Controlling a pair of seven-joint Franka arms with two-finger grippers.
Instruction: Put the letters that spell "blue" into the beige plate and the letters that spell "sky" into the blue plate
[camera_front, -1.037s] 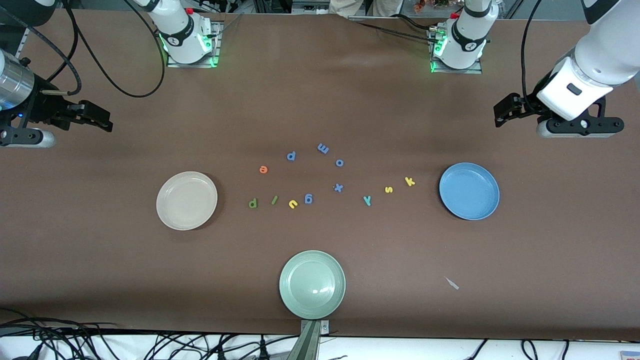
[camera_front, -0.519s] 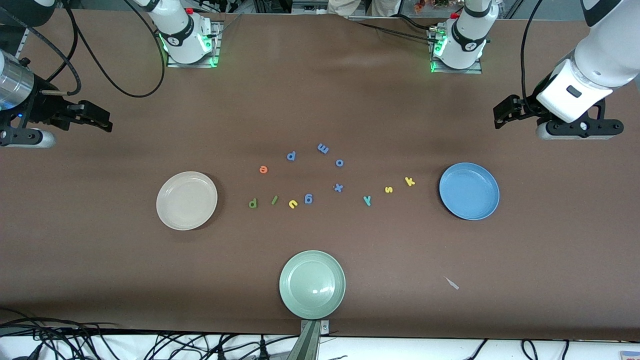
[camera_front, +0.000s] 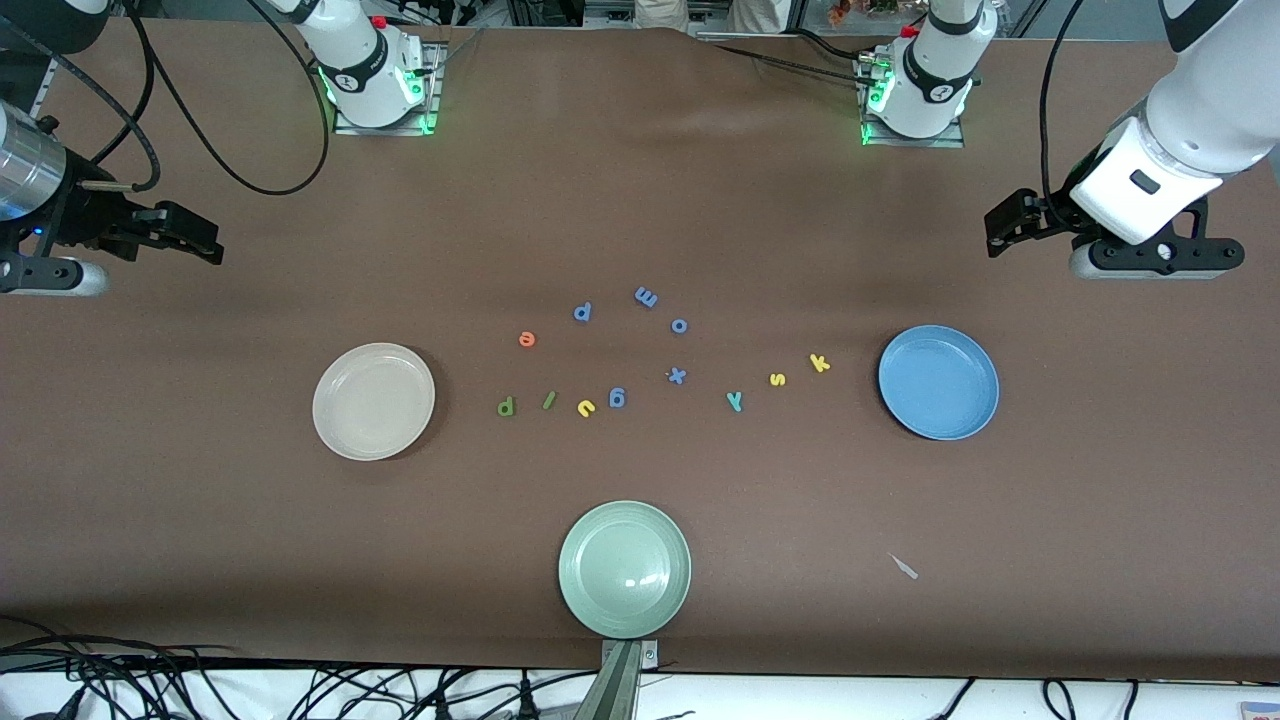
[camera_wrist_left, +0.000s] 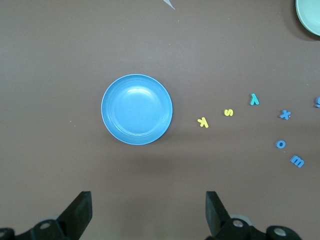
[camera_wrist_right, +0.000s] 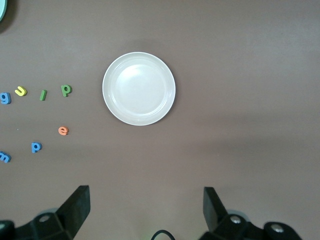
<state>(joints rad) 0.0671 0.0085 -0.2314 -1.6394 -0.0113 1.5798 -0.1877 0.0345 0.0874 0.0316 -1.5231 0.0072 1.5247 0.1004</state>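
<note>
The beige plate (camera_front: 373, 401) (camera_wrist_right: 139, 88) lies empty toward the right arm's end, and the blue plate (camera_front: 938, 382) (camera_wrist_left: 136, 109) lies empty toward the left arm's end. Between them lie the dark green p (camera_front: 506, 406), green l (camera_front: 548, 400), yellow u (camera_front: 586, 407) and orange e (camera_front: 527, 339). Closer to the blue plate are the teal y (camera_front: 735, 401), yellow s (camera_front: 777, 379) and yellow k (camera_front: 820, 363). My right gripper (camera_front: 205, 240) (camera_wrist_right: 146, 207) hangs open over bare table at its end. My left gripper (camera_front: 1000, 225) (camera_wrist_left: 149, 210) hangs open over bare table at its end.
A pale green plate (camera_front: 624, 569) sits near the table's front edge. Blue letters p (camera_front: 583, 312), m (camera_front: 646, 297), o (camera_front: 679, 325), x (camera_front: 677, 375) and g (camera_front: 617, 398) lie among the others. A small grey scrap (camera_front: 905, 567) lies nearer the camera than the blue plate.
The left arm has not moved. The right arm, the letters and the plates have not moved.
</note>
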